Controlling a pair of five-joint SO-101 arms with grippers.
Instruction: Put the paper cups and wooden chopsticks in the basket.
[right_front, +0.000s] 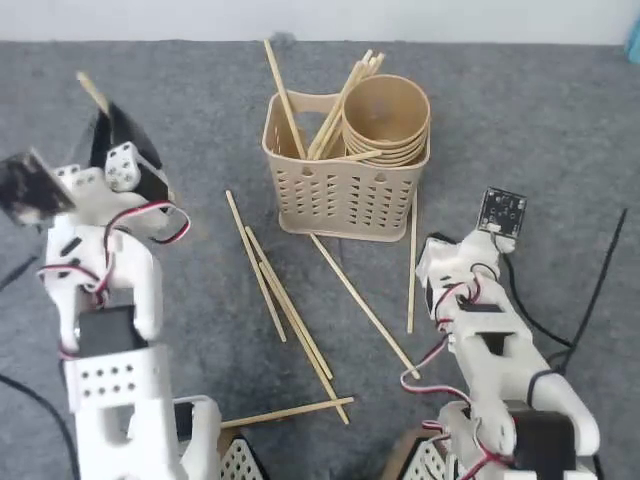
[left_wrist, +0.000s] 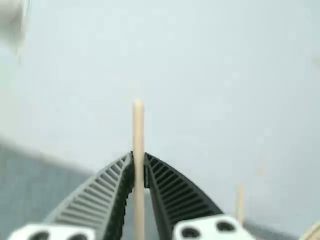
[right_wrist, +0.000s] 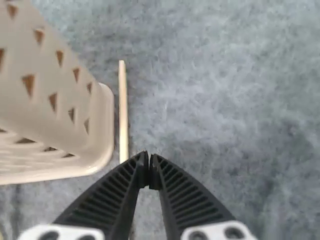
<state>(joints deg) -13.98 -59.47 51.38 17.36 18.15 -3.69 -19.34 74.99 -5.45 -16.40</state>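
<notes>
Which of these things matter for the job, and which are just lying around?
Job: basket; stacked paper cups inside it; wooden chopsticks loose on the carpet; one chopstick in the left claw.
Lying about: black cable; grey carpet.

grey fuzzy table surface (right_front: 560, 130), pale wall (right_front: 400, 18) beyond its far edge, even light

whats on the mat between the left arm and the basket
Loose wooden chopsticks lie on the grey mat between the left arm and the basket, some overlapping; the high view shows it.
</notes>
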